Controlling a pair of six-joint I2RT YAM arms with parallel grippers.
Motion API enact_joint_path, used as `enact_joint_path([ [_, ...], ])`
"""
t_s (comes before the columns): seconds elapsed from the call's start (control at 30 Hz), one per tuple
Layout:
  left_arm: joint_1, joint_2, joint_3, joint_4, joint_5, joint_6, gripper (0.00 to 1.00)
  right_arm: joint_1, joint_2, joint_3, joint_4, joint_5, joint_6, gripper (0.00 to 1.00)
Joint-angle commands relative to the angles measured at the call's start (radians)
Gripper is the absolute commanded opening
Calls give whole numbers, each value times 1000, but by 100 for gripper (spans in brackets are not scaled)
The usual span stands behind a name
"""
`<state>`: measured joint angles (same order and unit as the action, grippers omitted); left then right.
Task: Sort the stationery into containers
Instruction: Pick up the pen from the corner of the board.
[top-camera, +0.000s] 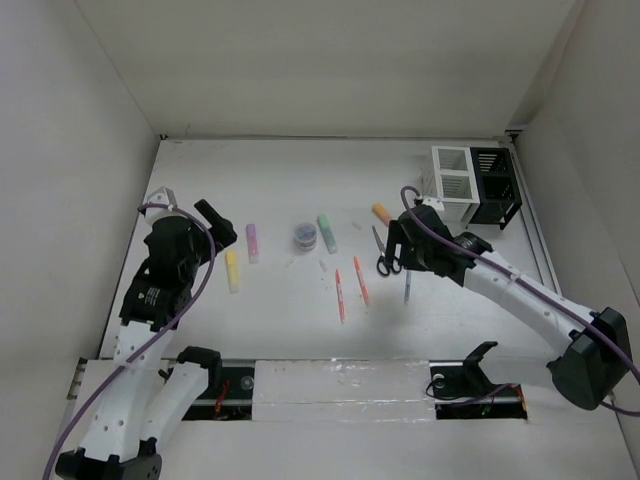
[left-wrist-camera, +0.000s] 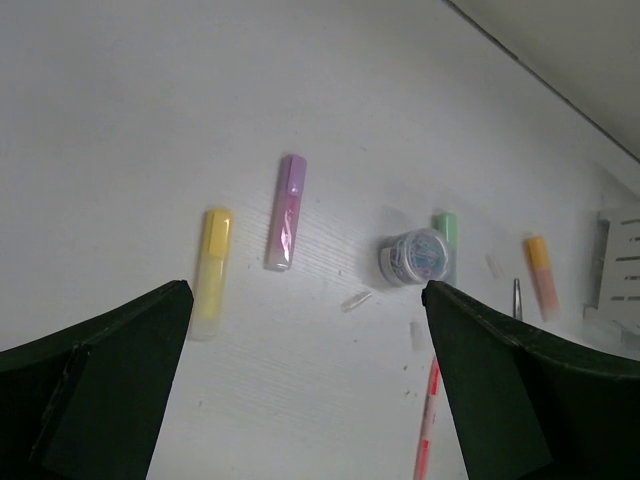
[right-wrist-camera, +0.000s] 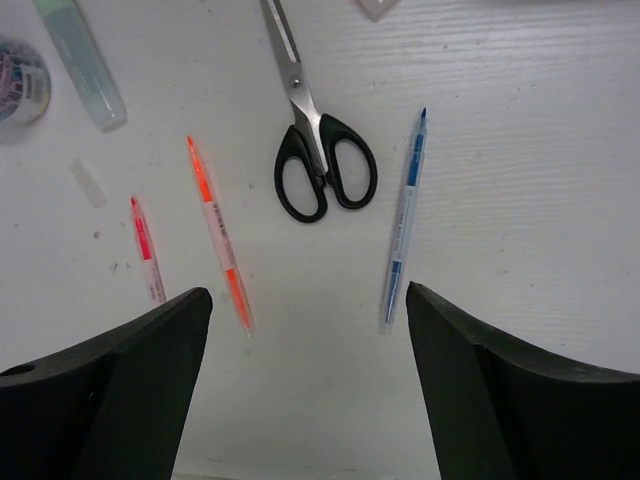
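The right gripper (right-wrist-camera: 308, 300) is seen wide open with nothing held, above the table between an orange-red pen (right-wrist-camera: 220, 235) and a grey-blue pen (right-wrist-camera: 403, 225). Just beyond, the scissors (right-wrist-camera: 320, 165) lie with handles toward the jaws and blades pointing away. The left gripper (left-wrist-camera: 305, 290) is likewise spread wide and holds nothing. The yellow highlighter (left-wrist-camera: 211, 272) and purple highlighter (left-wrist-camera: 286, 212) are laid lengthwise before it. The white organizer (top-camera: 452, 180) and black organizer (top-camera: 497, 185) stand side by side at the far right; their contents cannot be told.

White arms (top-camera: 520, 300), black joints (top-camera: 590, 362), purple cables (top-camera: 405, 195), black tool fingers (right-wrist-camera: 100, 400).
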<state>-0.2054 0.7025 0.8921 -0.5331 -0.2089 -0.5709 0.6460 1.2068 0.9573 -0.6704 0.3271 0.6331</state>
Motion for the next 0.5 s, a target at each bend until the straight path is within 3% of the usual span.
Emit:
enact_joint_path([
  [0.0,-12,-21,13,64,-11,-6,100,-40,34,-54,139,-89,20,82],
  [0.47,-29,-3,13,64,13,13,100,-128,164,-167,207,-149,11,79],
])
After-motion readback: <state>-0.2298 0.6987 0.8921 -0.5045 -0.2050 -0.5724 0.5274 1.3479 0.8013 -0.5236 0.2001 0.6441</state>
